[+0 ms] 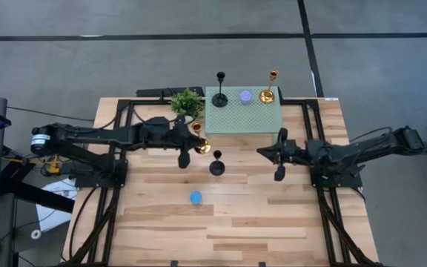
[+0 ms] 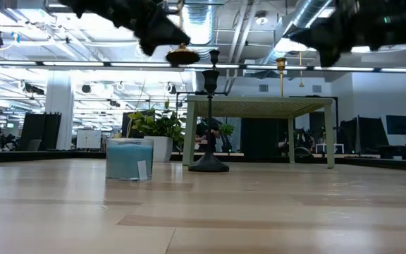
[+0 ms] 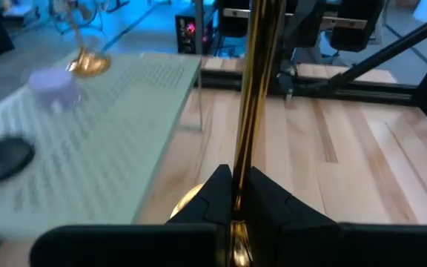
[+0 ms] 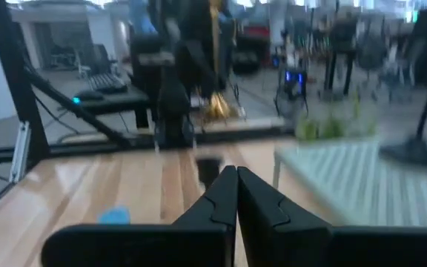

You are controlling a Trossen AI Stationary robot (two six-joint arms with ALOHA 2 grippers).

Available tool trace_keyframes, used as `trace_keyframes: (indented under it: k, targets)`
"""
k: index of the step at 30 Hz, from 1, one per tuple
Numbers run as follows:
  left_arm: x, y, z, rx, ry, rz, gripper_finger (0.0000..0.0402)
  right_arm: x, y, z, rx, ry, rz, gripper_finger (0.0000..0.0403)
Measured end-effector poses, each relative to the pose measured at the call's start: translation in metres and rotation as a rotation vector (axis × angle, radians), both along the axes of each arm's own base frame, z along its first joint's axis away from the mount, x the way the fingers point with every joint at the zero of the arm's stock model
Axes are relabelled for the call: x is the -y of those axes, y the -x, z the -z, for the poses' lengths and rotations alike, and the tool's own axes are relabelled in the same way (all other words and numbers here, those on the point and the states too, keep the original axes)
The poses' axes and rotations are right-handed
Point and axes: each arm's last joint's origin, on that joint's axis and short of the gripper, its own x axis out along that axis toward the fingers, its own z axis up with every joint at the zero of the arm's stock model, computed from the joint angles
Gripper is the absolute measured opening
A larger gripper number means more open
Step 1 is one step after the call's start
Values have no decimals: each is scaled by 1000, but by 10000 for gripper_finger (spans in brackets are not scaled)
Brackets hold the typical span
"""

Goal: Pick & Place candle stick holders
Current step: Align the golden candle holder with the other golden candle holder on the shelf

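Candle stick holders, high view: a shiny gold stemmed holder (image 1: 199, 141) sits in the left end effector (image 1: 196, 138), just off the near left corner of the pale green perforated riser (image 1: 232, 122); its base shows, its stem is mostly masked by the arm.
On the riser: a black stemmed holder (image 1: 220, 95), a low round purple holder (image 1: 245, 96) and a second gold stemmed holder (image 1: 268, 89).
On the wooden desk (image 1: 273, 222): another black stemmed holder (image 1: 216, 165) in front of the riser, and a low round blue holder (image 1: 196, 197) nearer the front edge.
Right end effector (image 1: 279, 154): above bare desk, in front of the riser's right part.
Low view: the held gold base (image 2: 182, 54) hangs well above the desk; both arms are cut off at the top.
Left wrist view: dark fingers (image 3: 265, 194) clamp the gold stem (image 3: 254, 96); far objects are blurred.
Right wrist view: fingers (image 4: 221, 194) pressed together, holding nothing.
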Motion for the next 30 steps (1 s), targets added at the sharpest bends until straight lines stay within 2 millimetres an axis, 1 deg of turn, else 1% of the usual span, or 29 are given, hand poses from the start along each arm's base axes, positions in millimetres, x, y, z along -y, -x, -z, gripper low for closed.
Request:
trace_keyframes:
  k: [4,8,11,15,19,22,26,30]
  targets:
    - [0,-19,-11,1,-27,55,16,0,-4,-22,49,74,5,1]
    - [-1,-37,-13,-19,-22,79,16,1,-12,-34,55,97,20,14]
    - [-2,-48,-10,-43,-19,78,16,4,-24,-36,31,99,36,42]
    - [-2,-59,-9,-55,-18,84,16,8,-44,-41,-4,102,66,92]
    - [2,-66,-14,-42,-23,97,16,13,-65,-48,-25,104,91,131]
    - [5,-68,-18,-35,-57,114,16,15,-80,-53,-34,104,100,147]
    - [7,-68,-22,-22,-72,126,16,18,-97,-58,-39,105,89,151]
    - [6,-68,-23,-23,-75,110,17,20,-113,-63,-37,105,35,139]
